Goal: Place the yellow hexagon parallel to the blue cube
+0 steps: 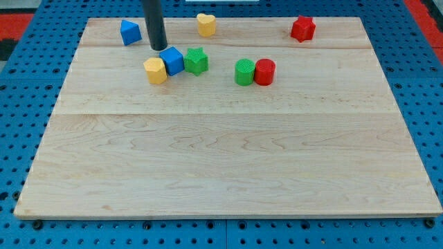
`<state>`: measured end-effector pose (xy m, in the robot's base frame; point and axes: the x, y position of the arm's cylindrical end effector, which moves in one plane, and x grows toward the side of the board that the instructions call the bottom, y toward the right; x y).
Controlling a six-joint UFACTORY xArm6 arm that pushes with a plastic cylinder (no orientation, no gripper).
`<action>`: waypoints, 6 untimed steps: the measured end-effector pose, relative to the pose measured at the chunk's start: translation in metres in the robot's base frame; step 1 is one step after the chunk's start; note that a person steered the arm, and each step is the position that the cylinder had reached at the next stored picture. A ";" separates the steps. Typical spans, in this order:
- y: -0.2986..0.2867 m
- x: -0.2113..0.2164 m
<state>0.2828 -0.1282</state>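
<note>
The yellow hexagon (156, 70) lies on the wooden board (228, 166) at the upper left. It touches the left side of the blue cube (172, 61). A green star (196, 61) touches the cube's right side. The dark rod comes down from the view's top, and my tip (159, 48) stands just above and left of the blue cube, close to its top-left corner and just above the yellow hexagon.
A blue triangular block (130, 32) lies at the top left. A yellow heart (206, 24) lies at the top middle. A red star (302, 28) lies at the top right. A green cylinder (244, 72) and a red cylinder (264, 72) touch each other right of centre.
</note>
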 end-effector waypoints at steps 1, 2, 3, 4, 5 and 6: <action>0.035 0.035; 0.036 0.065; 0.031 0.054; 0.016 0.049; -0.027 0.083; -0.030 0.092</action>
